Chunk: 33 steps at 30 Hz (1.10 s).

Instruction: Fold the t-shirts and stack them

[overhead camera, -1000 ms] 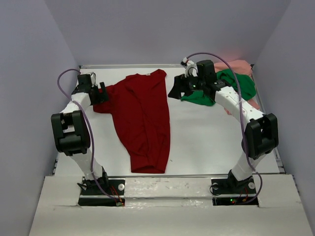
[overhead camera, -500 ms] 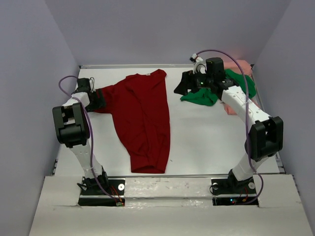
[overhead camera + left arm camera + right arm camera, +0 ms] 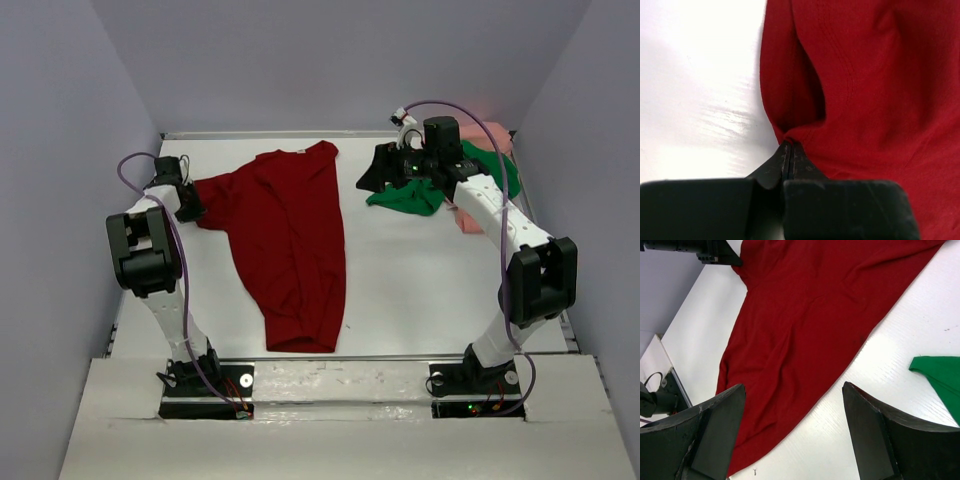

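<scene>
L gripper [image 3: 791,150]: jaws pinched tight on the left sleeve edge of the dark red t-shirt [image 3: 285,240], which lies spread flat on the desk [image 3: 420,290]. R gripper [image 3: 794,387] hangs just off the red shirt's far-right edge, jaws wide apart, nothing between them. Green t-shirt [image 3: 405,197] is bunched right of the red one, w/ the pink t-shirt [image 3: 492,133] beyond it.

Spread t-shirt [image 3: 290,240] left of centre; heaped t-shirts [image 3: 402,198] far right on table [image 3: 420,290].

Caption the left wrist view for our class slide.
Left gripper pinching an edge of the dark red t-shirt on the white table.
</scene>
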Each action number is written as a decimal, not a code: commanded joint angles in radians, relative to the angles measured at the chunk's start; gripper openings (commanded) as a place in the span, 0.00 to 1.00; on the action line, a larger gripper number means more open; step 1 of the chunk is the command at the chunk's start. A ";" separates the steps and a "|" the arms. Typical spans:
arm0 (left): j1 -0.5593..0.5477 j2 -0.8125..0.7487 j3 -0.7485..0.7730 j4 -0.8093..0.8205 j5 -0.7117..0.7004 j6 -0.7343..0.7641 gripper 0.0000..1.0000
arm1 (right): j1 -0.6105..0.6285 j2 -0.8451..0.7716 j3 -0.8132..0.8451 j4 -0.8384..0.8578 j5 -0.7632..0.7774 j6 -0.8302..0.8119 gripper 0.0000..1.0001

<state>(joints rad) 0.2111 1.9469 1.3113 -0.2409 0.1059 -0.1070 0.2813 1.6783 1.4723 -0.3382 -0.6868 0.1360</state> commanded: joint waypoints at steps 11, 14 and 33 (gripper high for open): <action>-0.232 -0.054 0.353 -0.133 0.000 -0.036 0.00 | -0.008 -0.031 -0.009 0.038 -0.031 0.010 0.83; -0.321 -0.052 0.446 -0.156 0.032 -0.031 0.00 | -0.017 -0.023 -0.004 0.036 -0.028 0.010 0.83; -0.736 0.279 0.815 -0.294 0.109 0.024 0.66 | -0.036 -0.052 0.003 0.028 -0.031 0.008 0.83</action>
<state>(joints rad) -0.5011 2.1582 2.1235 -0.4816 0.1730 -0.0933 0.2653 1.6756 1.4719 -0.3363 -0.6964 0.1371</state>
